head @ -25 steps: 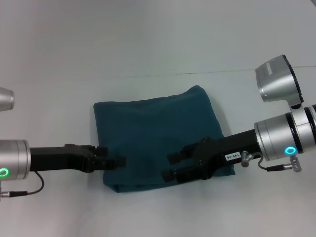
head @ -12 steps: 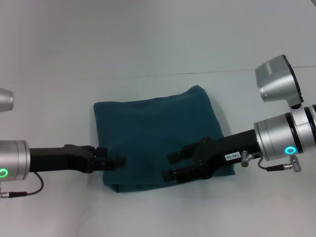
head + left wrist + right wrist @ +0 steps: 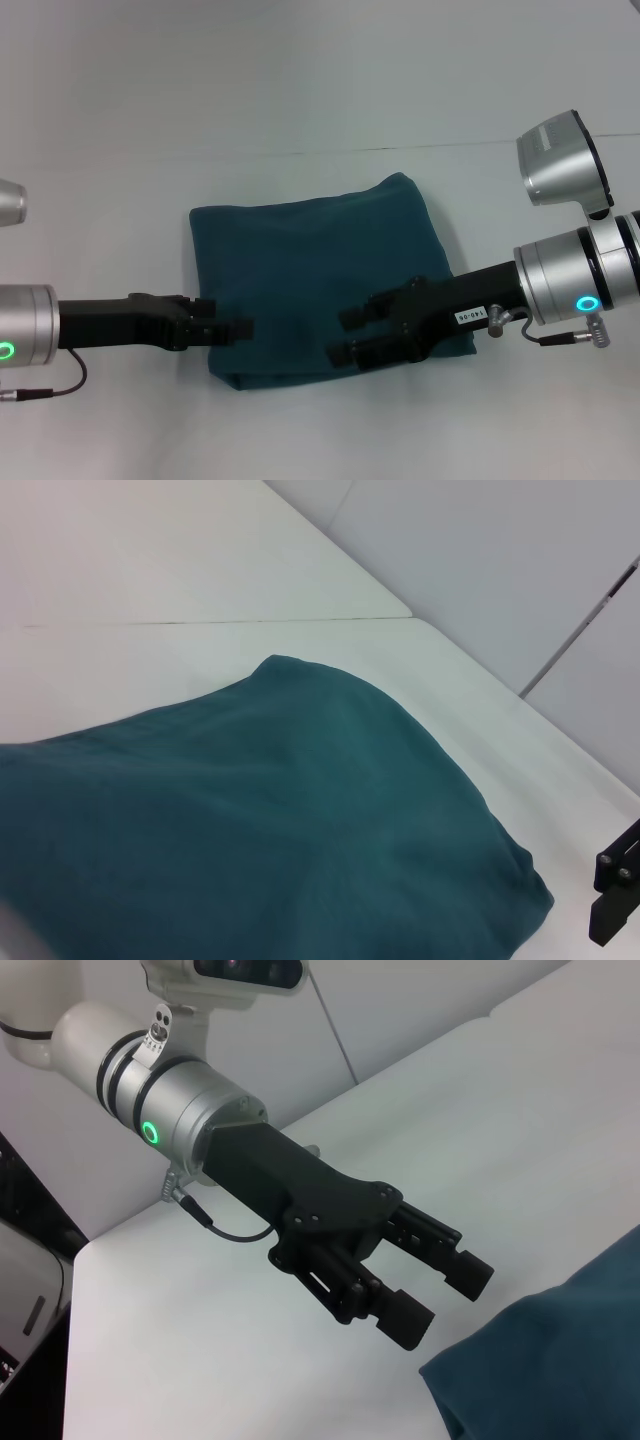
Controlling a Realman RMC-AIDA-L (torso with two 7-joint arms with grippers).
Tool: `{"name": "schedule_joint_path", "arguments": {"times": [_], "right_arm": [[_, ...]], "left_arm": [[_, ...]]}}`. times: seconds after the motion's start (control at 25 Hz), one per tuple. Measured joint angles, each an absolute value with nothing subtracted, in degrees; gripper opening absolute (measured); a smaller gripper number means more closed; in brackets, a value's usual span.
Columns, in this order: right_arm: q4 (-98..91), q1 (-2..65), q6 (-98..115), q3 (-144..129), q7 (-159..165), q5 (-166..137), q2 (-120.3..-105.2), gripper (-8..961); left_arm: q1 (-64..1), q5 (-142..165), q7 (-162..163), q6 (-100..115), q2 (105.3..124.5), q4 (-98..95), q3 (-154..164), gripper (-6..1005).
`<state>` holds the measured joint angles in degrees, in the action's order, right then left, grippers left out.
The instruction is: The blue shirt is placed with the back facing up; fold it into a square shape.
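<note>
Head view showed the left gripper [image 3: 238, 328] at the near left edge of the blue shirt [image 3: 315, 260], its black fingers parted by a wide gap and holding nothing — in the right wrist view the same gripper [image 3: 440, 1295] hung just clear of the cloth's corner, both fingers apart with white table between them. The right gripper [image 3: 350, 335] lay over the shirt's near right part, its two fingers spread moderately, one above the other in the head view; nothing sat between them, and whether the tips touched the cloth could not be told. One shirt was present, already folded into a rough square, lying flat on the white table [image 3: 300, 90] between the two arms, its far right corner slightly raised. The left wrist view showed the shirt [image 3: 250, 830] filling the foreground, with a tip of the right gripper [image 3: 618, 895] beside its edge
</note>
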<state>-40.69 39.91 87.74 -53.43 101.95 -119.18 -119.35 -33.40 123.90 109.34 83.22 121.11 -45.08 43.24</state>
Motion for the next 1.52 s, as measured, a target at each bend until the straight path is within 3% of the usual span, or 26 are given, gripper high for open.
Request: {"name": "schedule_joint_path", "arguments": {"times": [1.52], "right_arm": [[-40.29, 39.94, 88.07, -53.7, 102.04, -119.5, -119.01, 655]], "left_arm": [[-31.71, 124.58, 109.17, 90.56, 120.35, -45.51, 43.5, 836]]}}
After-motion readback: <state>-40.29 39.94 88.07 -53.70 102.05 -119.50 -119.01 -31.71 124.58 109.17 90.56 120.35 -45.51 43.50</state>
